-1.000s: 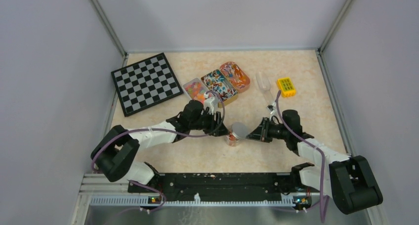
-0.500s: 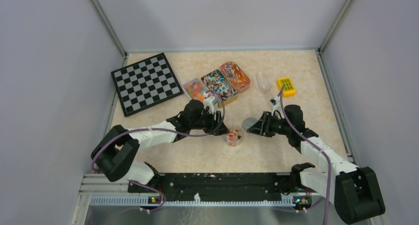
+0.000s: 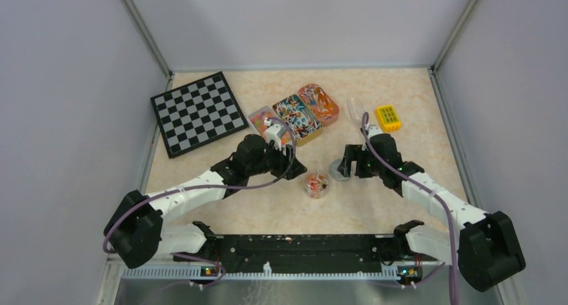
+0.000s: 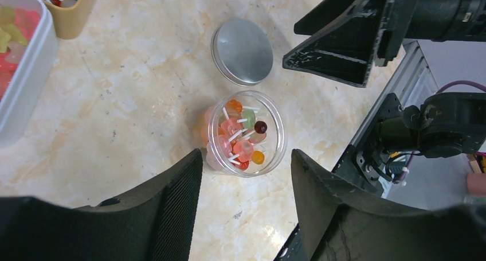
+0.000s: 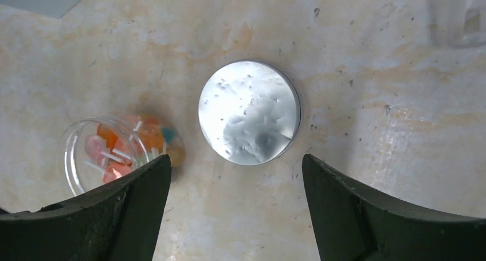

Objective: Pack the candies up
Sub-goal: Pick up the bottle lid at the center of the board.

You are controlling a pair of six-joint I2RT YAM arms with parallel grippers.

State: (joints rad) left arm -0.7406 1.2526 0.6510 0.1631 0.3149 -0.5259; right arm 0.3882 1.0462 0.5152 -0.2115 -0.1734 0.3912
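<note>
From above, the clear jar stands uncapped mid-table, with its metal lid flat just to its far right. Lift your right gripper straight up so you don't nudge the lid.

At the left wrist, your left gripper hovers above and just short of the jar, jaws parted and gripping nothing — bring them down around the jar before you close gently to steady it. The candies inside are tiny orange, pink and red sweets on white sticks.

At the right wrist, the jaws are wide and empty over the lid.

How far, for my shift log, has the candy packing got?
Done: some candies sit in the clear jar. In hand: nothing; left fingers and right fingers stand open. Left: the silver lid lies beside the jar, so likely more filling, then capping.
</note>
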